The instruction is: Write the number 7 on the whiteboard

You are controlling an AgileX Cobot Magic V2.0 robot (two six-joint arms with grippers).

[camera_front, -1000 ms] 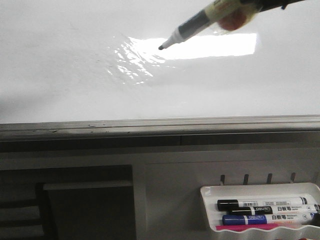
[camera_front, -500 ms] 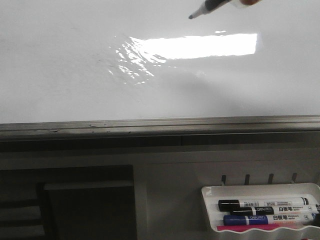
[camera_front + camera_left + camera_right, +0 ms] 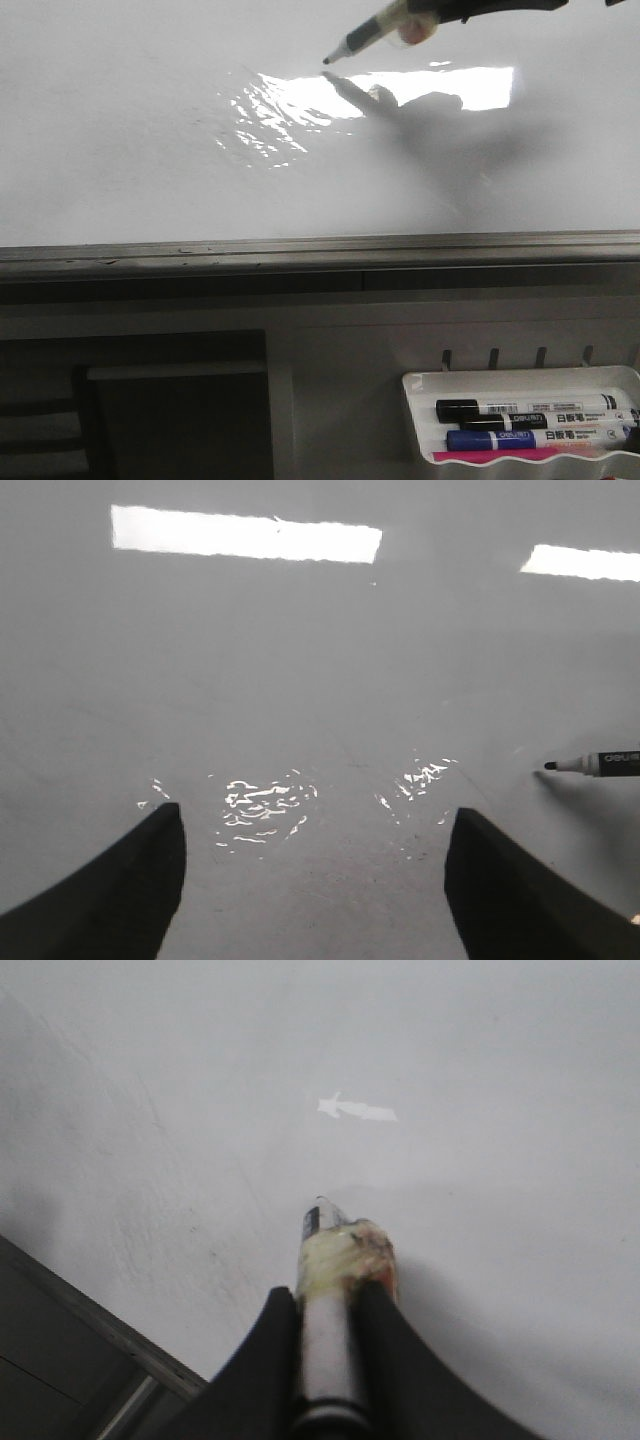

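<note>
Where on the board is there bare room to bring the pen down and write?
Most of the whiteboard is bare: the wide stretch left of the marker tip, and the band between the glare and the grey edge strip. No stroke shows yet. Crowded spot: the upper right, under the right claw. The tray is full of markers.

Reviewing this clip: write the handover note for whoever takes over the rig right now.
Right tool: shut on the marker, tip pointing down toward the upper middle of the whiteboard; whether the tip touches the surface cannot be told.
Left tool: open, holding nothing, over the board beside the marker tip.
Spare markers lie in the tray below the board, at the right.
Done: marker picked up and brought to the board.
Left: no stroke is visible, so the whole 7 has yet to be written.
</note>
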